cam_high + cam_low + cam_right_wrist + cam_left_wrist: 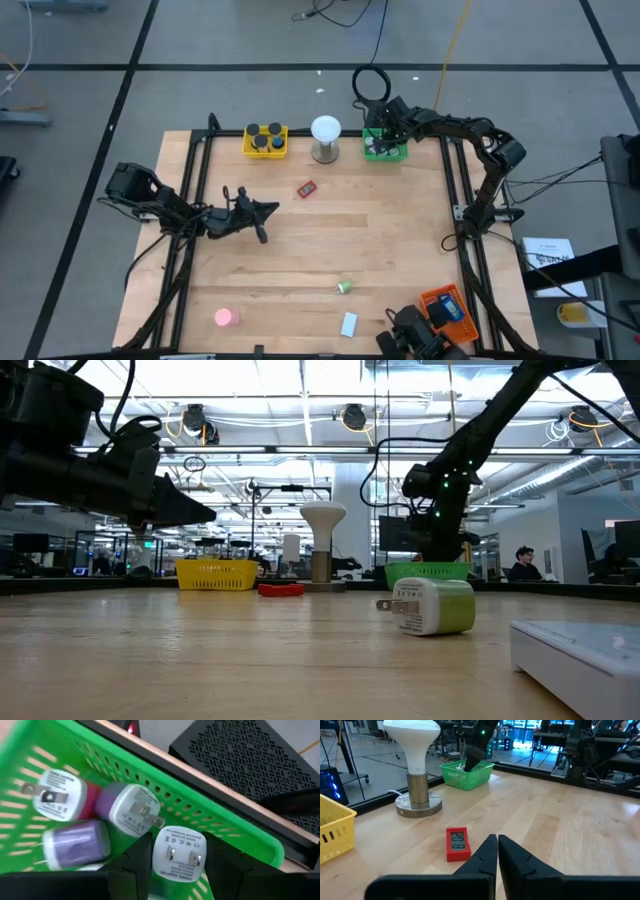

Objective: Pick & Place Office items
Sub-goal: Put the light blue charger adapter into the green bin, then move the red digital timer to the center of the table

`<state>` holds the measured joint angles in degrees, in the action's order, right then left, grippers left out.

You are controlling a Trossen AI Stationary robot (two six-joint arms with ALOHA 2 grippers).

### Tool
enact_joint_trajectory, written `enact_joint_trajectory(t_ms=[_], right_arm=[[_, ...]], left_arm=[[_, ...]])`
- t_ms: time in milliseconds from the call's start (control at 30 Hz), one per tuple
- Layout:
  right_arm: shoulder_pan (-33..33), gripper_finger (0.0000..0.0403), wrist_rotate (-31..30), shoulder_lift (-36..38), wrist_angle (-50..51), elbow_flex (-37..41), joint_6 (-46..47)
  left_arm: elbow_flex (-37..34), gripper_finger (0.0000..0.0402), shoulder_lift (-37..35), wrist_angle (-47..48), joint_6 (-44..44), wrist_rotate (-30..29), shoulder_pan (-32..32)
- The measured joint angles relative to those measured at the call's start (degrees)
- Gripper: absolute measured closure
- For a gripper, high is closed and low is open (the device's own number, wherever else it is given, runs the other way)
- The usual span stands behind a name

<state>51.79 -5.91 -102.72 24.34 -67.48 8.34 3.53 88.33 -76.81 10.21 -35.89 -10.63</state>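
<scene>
My right gripper [380, 140] reaches down into the green tray [385, 150] at the table's far right and is shut on a white-faced plug adapter [180, 851]. Several other adapters, purple and pink ones [75, 842], lie in that tray. My left gripper [497, 851] hovers shut at the table's left [262, 215], a little short of a flat red item [457, 844] lying on the wood. A green adapter [432, 607], a white block [348, 324] and a pink disc [224, 318] lie toward the near edge. My right gripper pinches the white-faced adapter by its two opposite sides [161, 855] between the two fingers [140, 862]. The fingers slant down from above into the green tray. The adapter's pronged face looks back at the wrist. I cannot tell whether its underside rests on the tray floor.
A yellow tray [265, 142] with black round caps stands at the far edge, with a white ball on a metal stand [325, 138] beside it. An orange tray [447, 308] holding blue items sits at the near right. Black rails [458, 200] border the table.
</scene>
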Motion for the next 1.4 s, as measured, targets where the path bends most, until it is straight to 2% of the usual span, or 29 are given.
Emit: enact_joint_trajectory(t_ms=[67,233,400,633,867,1000,1067,1200,1400], right_arm=[[0.0,0.0259,0.0,0.2,-0.4,0.0,0.0],[-0.1,0.0195,0.0,0.2,-0.2,0.0,0.6],[-0.1,0.0179,0.0,0.3,-0.5,0.0,0.2],[-0.2,0.0228,0.2,3.0,-3.4,0.0,-0.2],[-1.3,0.0325,1.7,5.0,-5.5,-0.1,-5.7],[-2.0,0.0387,2.0,8.1,-5.5,-0.1,-9.0],[-2.9,0.0397,3.7,10.6,-6.3,1.0,-10.3],[-5.6,0.0393,6.9,15.9,-12.0,6.5,-10.2],[-10.4,0.0399,7.5,23.1,-25.7,16.3,-7.2]], left_arm=[[0.0,0.0382,0.0,0.0,0.0,0.0,0.0],[0.0,0.0398,0.0,0.1,-0.6,0.0,0.0],[0.0,0.0386,0.0,0.4,-0.6,0.0,0.0],[0.0,0.0396,0.0,1.3,0.2,0.0,0.0],[0.0,0.0386,0.0,3.4,1.9,-0.2,0.2],[0.2,0.0396,0.0,3.6,4.8,-0.1,1.6],[1.8,0.0399,0.0,5.8,6.0,1.4,3.1],[8.6,0.0388,0.0,17.9,7.7,7.4,8.5],[23.3,0.0336,0.0,44.6,7.6,8.0,15.3]])
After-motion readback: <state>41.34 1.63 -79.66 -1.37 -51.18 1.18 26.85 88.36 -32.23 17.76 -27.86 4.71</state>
